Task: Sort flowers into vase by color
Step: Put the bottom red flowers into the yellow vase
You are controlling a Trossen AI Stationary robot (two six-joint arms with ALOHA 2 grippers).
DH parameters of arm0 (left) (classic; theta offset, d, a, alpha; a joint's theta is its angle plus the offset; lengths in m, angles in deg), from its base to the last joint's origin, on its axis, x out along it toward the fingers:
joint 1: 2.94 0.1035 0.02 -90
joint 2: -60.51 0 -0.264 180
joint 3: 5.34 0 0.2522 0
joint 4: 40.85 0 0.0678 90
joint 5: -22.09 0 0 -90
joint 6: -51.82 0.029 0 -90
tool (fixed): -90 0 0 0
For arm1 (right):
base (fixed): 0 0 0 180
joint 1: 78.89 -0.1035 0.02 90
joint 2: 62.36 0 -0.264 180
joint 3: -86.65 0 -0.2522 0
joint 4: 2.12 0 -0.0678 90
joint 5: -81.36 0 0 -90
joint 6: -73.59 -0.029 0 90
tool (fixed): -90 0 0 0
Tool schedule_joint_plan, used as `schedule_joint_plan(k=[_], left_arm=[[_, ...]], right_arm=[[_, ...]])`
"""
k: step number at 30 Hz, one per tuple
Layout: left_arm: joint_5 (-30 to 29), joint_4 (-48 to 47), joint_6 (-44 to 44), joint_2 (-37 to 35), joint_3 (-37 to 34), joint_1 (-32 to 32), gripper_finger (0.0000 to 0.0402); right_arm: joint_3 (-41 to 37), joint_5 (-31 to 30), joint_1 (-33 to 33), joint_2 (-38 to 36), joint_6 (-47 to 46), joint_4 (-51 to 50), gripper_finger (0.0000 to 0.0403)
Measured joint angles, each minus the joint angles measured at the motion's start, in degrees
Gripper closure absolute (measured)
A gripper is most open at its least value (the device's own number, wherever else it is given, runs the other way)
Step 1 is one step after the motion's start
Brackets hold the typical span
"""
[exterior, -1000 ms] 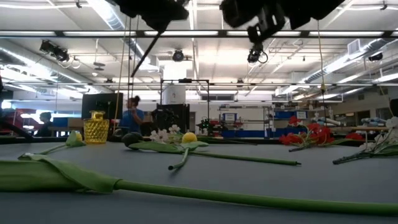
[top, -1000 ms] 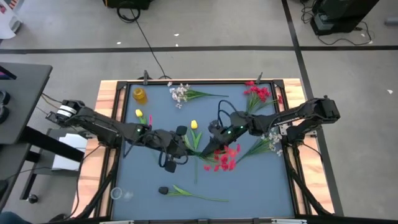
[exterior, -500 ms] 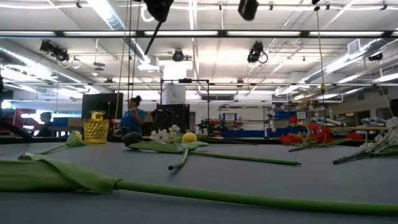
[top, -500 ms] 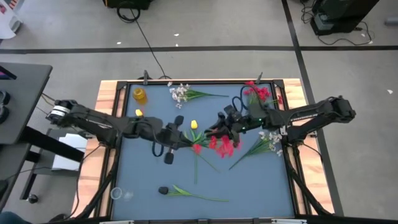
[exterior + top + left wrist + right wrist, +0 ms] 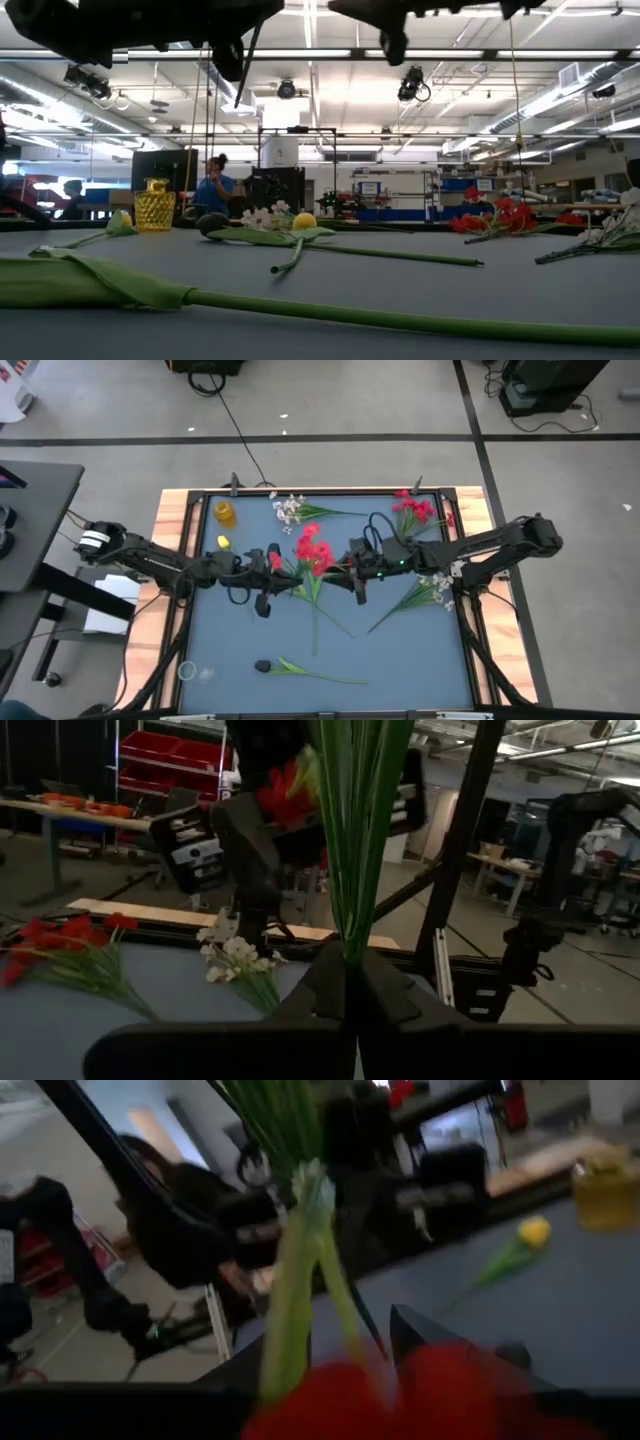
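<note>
The left gripper (image 5: 262, 563) is clamped on the red flowers (image 5: 312, 550) held above mid-table, the right gripper (image 5: 357, 560) loosening nearby; stems may slip if that single grip proves weak.

— How is the scene lit?
— Even overhead light is cast on the table (image 5: 400, 650) in the high view, and only faint shadows are thrown. In the low view, glare is given off by the ceiling strip lights (image 5: 330, 55), against which the arms are silhouetted.
— And sharpness?
— Heavy blur is seen in the right wrist view, where the red blossoms (image 5: 400, 1400) are smeared. The nearest green stem (image 5: 300, 310) is softened in the low view.
</note>
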Motion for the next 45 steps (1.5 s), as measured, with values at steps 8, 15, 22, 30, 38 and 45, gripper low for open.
schedule_joint_plan(k=[8,15,22,30,38,45], left_arm=[[-0.08,0.96,-0.15,-0.89,0.07,2.30,0.0394],[-0.21,-3.87,0.77,-7.46,0.07,5.12,0.0393],[-0.24,-15.78,2.31,-15.55,0.09,5.77,0.0394],[-2.33,-26.69,4.30,-22.77,-0.15,5.77,0.0394],[-6.31,-5.07,0.73,-27.87,-13.42,5.71,0.0394],[-7.98,-0.77,0.33,-27.73,-16.32,5.59,0.0394]], right_arm=[[7.45,-5.31,-0.04,9.43,4.66,7.11,0.0179],[14.11,-9.91,-0.08,10.67,11.18,2.33,0.0157],[14.12,-16.55,0.90,3.93,12.68,-7.16,0.0152],[14.12,-19.77,0.94,-1.01,10.65,-19.03,0.0133],[14.03,-15.79,-1.21,3.28,4.44,-13.43,0.0130],[14.24,-14.99,0.41,12.55,6.15,4.08,0.0130]])
